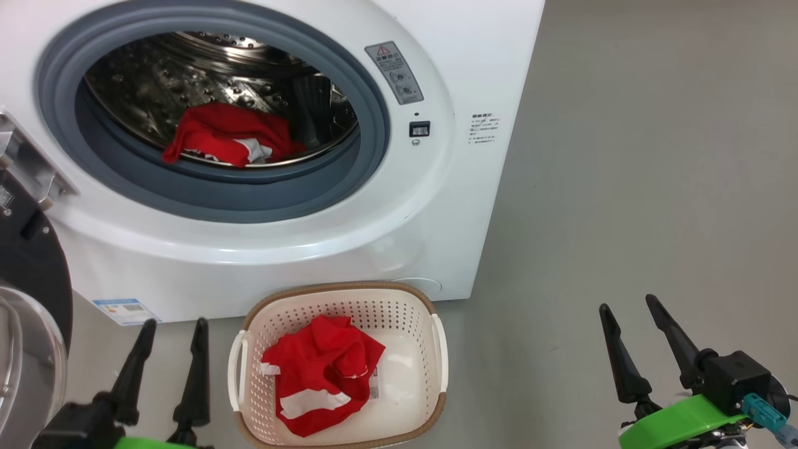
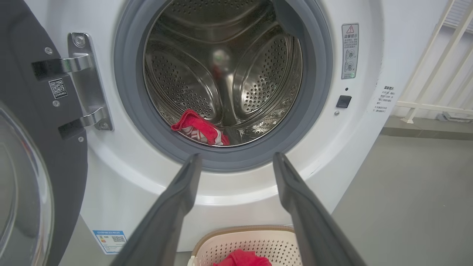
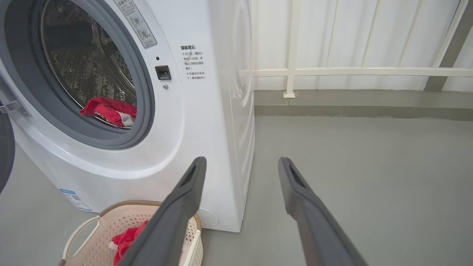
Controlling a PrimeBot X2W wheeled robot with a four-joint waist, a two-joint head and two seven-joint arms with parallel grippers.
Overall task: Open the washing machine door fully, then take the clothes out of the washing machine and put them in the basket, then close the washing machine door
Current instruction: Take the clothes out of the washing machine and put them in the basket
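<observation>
The white washing machine (image 1: 399,206) stands with its door (image 1: 28,312) swung wide to the left, the glass bowl at the left edge. A red and white garment (image 1: 230,140) lies at the drum's front lip (image 2: 201,127) (image 3: 109,111). Another red garment (image 1: 321,380) lies in the cream basket (image 1: 439,349) on the floor before the machine. My left gripper (image 1: 174,327) hangs open just left of the basket, empty (image 2: 236,159). My right gripper (image 1: 629,305) is open and empty over bare floor at the right (image 3: 240,162).
Grey floor (image 1: 654,156) stretches to the right of the machine. A white railing (image 3: 354,70) and a low kerb run along the wall behind. The door hinge (image 2: 83,85) sits left of the drum opening.
</observation>
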